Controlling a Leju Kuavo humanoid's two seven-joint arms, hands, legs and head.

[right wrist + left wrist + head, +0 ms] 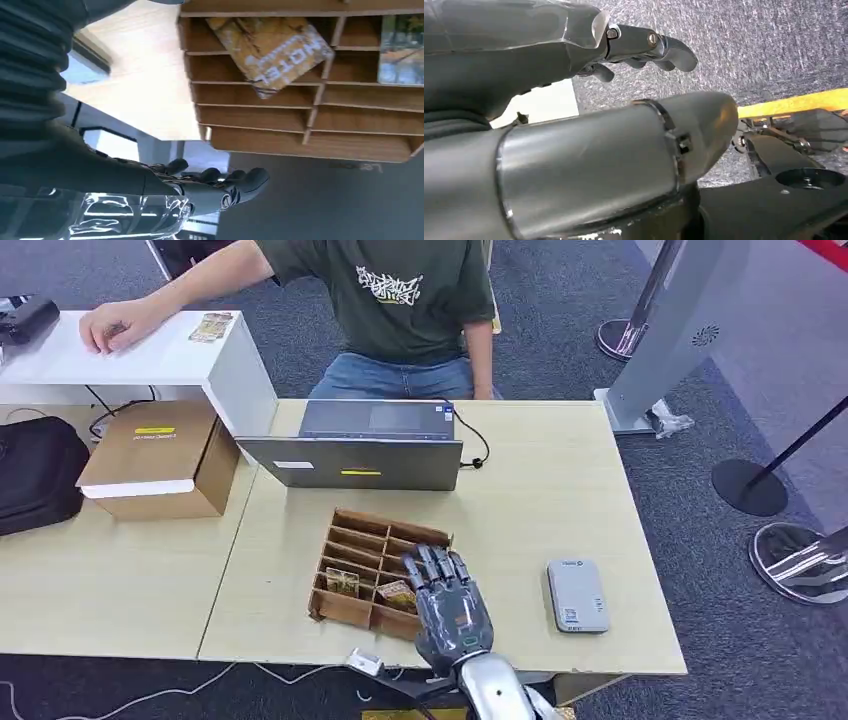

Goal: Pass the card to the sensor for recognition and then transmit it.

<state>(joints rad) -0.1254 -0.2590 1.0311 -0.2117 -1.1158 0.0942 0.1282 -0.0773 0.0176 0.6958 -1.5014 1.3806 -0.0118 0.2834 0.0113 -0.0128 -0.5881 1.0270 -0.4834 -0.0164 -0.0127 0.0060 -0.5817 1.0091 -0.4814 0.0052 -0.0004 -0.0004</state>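
Cards: two lie in the wooden divided tray [345, 612], one yellowish card [397, 591] and one greenish card [342, 582] beside it. Right hand [448, 598] hovers over the tray's near corner, fingers spread, holding nothing. One grey sensor [577, 595] lies right of the tray. Left hand [644, 47] hangs empty, fingers loosely curled.

A yellow card [272, 50] lies tilted across wooden rack [300, 115] dividers; fingers [240, 182] empty.
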